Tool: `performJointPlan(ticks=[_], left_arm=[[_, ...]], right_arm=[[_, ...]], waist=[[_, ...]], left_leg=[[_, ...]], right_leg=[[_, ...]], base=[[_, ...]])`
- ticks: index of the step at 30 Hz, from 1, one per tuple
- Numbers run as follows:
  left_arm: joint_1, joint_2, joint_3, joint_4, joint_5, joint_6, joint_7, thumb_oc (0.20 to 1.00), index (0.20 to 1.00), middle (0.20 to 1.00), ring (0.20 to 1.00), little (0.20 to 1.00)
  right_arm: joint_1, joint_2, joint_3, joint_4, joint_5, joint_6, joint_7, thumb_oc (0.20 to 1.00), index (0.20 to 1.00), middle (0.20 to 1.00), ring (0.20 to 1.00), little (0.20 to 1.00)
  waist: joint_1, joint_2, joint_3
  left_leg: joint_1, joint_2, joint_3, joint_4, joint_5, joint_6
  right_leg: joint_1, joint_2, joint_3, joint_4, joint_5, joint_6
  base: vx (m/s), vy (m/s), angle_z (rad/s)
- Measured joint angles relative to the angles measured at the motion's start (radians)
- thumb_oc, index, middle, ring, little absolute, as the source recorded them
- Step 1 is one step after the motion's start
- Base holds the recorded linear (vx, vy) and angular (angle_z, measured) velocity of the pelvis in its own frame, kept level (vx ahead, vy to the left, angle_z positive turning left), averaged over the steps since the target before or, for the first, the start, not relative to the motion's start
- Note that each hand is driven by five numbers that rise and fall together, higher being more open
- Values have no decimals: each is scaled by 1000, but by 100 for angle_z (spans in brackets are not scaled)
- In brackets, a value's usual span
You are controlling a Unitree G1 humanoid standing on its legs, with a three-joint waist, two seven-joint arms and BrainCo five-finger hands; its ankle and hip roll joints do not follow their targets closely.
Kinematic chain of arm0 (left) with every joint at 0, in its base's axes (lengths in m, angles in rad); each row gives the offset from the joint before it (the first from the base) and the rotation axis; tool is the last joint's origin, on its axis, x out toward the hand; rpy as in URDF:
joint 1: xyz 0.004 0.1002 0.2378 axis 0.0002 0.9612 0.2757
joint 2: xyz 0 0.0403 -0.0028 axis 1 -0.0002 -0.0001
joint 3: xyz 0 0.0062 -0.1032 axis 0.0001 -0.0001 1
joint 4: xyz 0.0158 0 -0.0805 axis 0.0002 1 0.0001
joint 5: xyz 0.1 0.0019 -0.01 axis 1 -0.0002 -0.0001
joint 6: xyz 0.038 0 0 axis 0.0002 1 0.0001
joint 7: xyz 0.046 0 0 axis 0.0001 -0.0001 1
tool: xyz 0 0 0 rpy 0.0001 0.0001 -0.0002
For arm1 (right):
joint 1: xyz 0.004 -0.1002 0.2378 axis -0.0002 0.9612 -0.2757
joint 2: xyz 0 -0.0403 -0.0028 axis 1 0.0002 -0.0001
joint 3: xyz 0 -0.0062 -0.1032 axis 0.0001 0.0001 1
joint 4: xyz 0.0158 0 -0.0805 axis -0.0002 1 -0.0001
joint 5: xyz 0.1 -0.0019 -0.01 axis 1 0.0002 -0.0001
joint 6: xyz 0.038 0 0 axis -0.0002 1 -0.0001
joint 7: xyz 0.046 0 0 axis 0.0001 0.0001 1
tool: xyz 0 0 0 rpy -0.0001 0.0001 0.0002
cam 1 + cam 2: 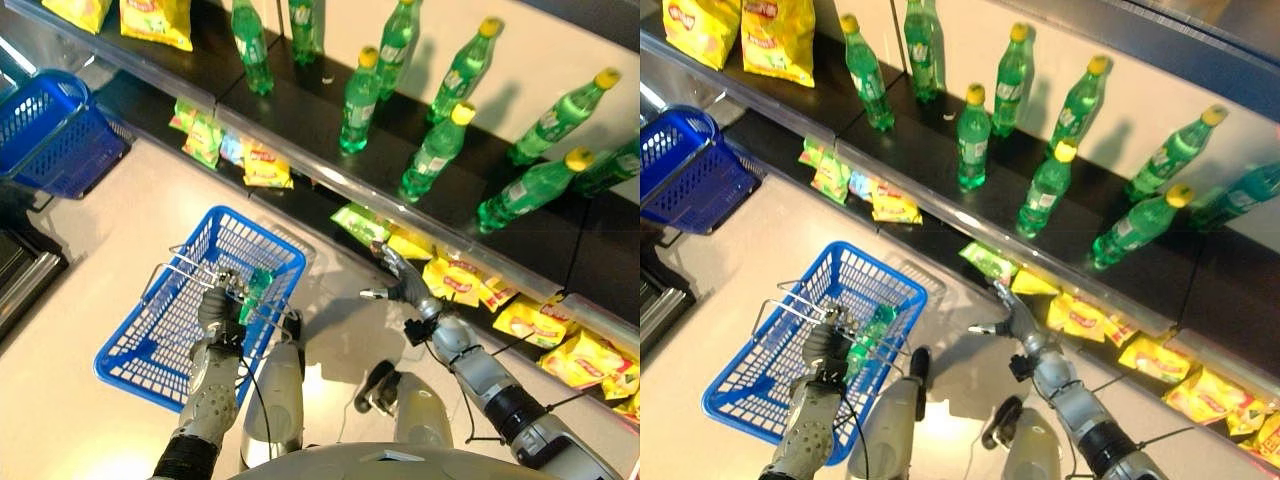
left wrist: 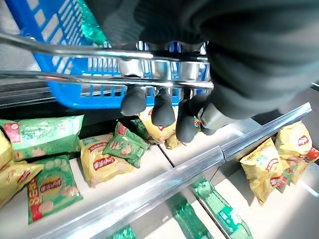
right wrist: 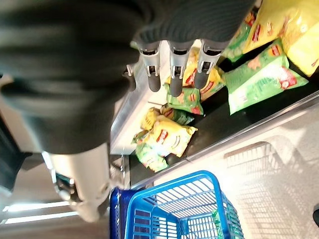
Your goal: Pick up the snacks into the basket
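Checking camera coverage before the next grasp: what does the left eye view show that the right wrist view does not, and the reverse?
Left eye view alone: green plastic bottles with yellow caps on the upper shelf, and the left hand curled on the blue plastic basket's wire handle.

Right wrist view alone: the right hand's straight fingers seen close above a green snack bag.

Both: the blue plastic basket and yellow snack bags.

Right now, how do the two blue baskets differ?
The near basket hangs from the left robot hand, fingers curled on its wire handle; the far basket sits beside the shelf, untouched. The near basket holds a green plastic bottle; what the far one holds can't be told. Both are blue plastic mesh.
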State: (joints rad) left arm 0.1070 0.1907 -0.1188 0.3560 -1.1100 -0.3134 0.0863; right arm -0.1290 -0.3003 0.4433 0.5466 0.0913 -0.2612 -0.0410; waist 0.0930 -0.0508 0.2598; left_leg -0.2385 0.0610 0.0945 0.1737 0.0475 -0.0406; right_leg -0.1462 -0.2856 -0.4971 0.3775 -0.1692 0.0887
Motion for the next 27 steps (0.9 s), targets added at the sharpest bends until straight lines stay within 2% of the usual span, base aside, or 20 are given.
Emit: performJointPlan(ticks=[2,6,11,12,13,14,15,18,22,25,26,27], left_arm=[[11,-23,18,66,20,0,-2,200,200,200,200,200],[23,-62,31,142,39,3,-16,200,200,200,200,200],[19,-62,37,165,79,11,-28,200,200,200,200,200],[4,-59,51,204,92,12,-32,200,200,200,200,200],[1,-51,62,221,102,14,-31,200,200,200,200,200],[3,-49,63,221,108,14,-31,200,200,200,200,200],[7,-63,59,220,116,15,-32,200,200,200,200,200],[56,-91,62,221,115,17,-41,200,200,200,200,200],[74,-125,60,223,115,34,-41,200,200,200,200,200],[47,-132,63,239,114,41,-40,200,200,200,200,200],[29,-124,64,247,113,41,-40,200,200,200,200,200],[20,-120,69,257,114,38,-40,200,200,200,200,200]], right_arm=[[17,18,3,87,-1,8,12,1000,1000,1000,1000,1000],[22,54,1,251,-2,29,23,1000,1000,1000,1000,1000],[30,81,-22,307,-5,42,18,1000,1000,1000,1000,1000],[13,93,-28,334,-1,42,18,1000,1000,1000,1000,1000],[24,99,-28,343,10,42,19,1000,1000,1000,1000,1000],[34,98,-28,342,19,42,19,1000,1000,1000,1000,1000],[50,90,-31,352,21,42,18,1000,1000,1000,1000,1000],[56,87,-40,424,21,49,23,1000,1000,1000,1000,1000],[72,94,-48,483,20,50,23,1000,1000,1000,1000,1000],[58,92,-77,536,21,52,16,1000,1000,1000,1000,1000],[46,92,-83,552,21,53,11,1000,1000,1000,1000,1000],[44,93,-84,552,21,54,9,1000,1000,1000,1000,1000]], waist=[[0,4,-48],[-15,10,-87],[-50,8,-94],[-53,22,-91],[-57,21,-95],[-59,16,-99],[-69,27,-109],[-72,61,-141],[-76,82,-154],[-71,84,-156],[-63,53,-155],[-49,41,-155]], left_leg=[[49,-11,30,-60,11,11],[126,-42,79,-171,35,32],[146,-57,77,-197,41,43],[159,-34,66,-200,45,39],[180,-22,56,-212,51,27],[188,-19,47,-218,56,19],[192,-22,15,-233,60,9],[188,1,-1,-244,69,-4],[187,7,-44,-236,80,-22],[150,10,-77,-198,88,-35],[118,-1,-93,-155,113,-41],[106,10,-99,-138,89,-54]], right_leg=[[39,11,21,-89,44,19],[94,21,52,-230,124,49],[86,30,147,-217,130,58],[71,87,273,-180,64,72],[69,171,345,-173,49,55],[74,206,384,-189,34,1],[95,232,384,-216,46,-51],[105,257,376,-247,57,-65],[135,270,343,-281,63,-78],[125,256,324,-273,62,-93],[103,212,322,-256,65,-102],[101,190,312,-262,85,-90]], base=[[100,149,-39],[74,114,-33],[16,-13,-3],[42,-83,11],[43,-84,19],[49,-61,44],[30,-39,46],[49,-80,16],[17,-16,22],[-8,147,14],[49,130,-34],[109,328,-65]])
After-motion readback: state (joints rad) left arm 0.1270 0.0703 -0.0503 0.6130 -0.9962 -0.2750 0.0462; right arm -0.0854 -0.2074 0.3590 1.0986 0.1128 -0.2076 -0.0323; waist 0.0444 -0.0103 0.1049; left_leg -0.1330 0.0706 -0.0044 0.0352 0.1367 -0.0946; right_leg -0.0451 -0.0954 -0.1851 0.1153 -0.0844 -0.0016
